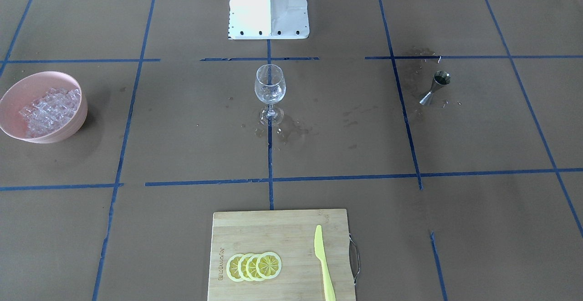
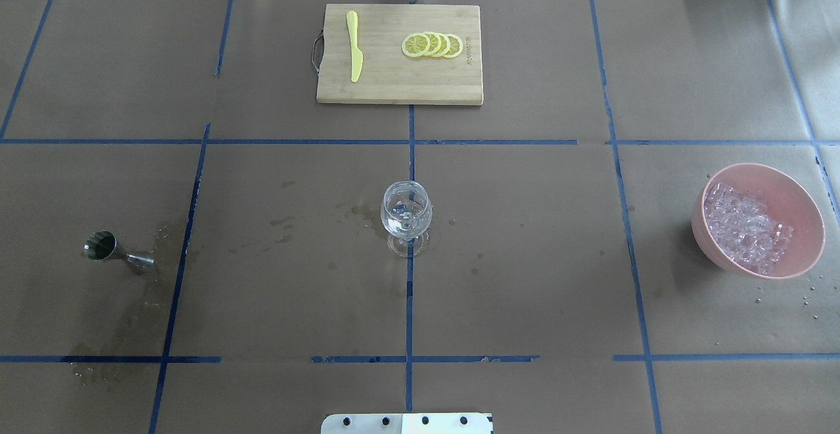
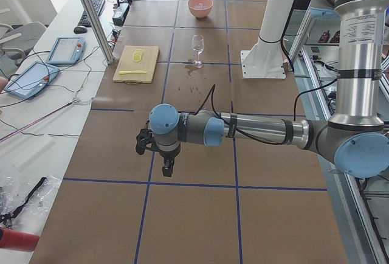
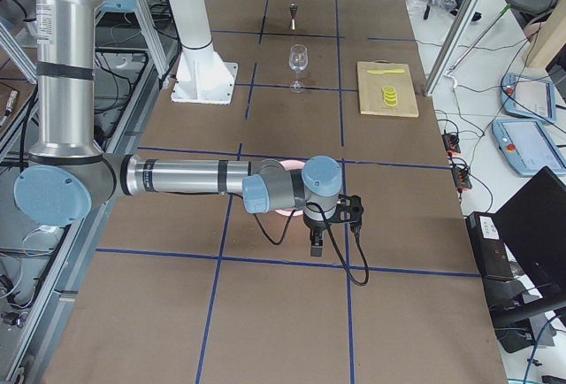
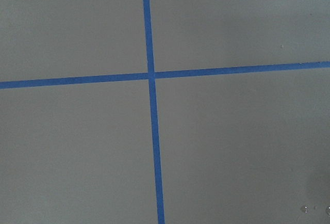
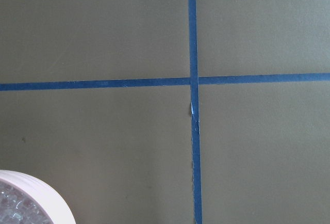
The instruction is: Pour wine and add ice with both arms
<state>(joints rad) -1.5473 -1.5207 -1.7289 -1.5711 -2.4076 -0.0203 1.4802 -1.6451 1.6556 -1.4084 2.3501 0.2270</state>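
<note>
One table (image 2: pixel 525 257), covered in brown paper and crossed by blue tape lines, carries everything. Above its two ends stretch the arms. The left arm (image 3: pixel 261 131) reaches out level, with the left gripper (image 3: pixel 166 168) pointing down over bare paper. The right arm (image 4: pixel 186 176) does the same at the other end, and the right gripper (image 4: pixel 317 244) hangs just beside the pink bowl. Only the side views show either gripper, and both are empty, though I cannot tell how far the fingers are parted. A white pedestal (image 1: pixel 268 9) stands at the robot's edge of the table.

A bamboo cutting board (image 2: pixel 394 86) lies at the far edge. On it are a yellow plastic knife (image 2: pixel 354 46) and a row of four overlapping lemon slices (image 2: pixel 433 45).

The pink bowl (image 2: pixel 807 204) sits on the robot's right, roughly half filled with ice (image 2: pixel 745 227), which is heaped toward one side.

A stemmed wine glass (image 2: pixel 406 214) stands upright at the table's centre, on a tape line. Something clear and glassy sits low in it, but I cannot tell wine from cubes there. Damp marks ring its foot.

A steel jigger (image 2: pixel 105 247) stands upright on the robot's left, on stained paper. Its cup looks dark, and what it holds is unclear.
</note>
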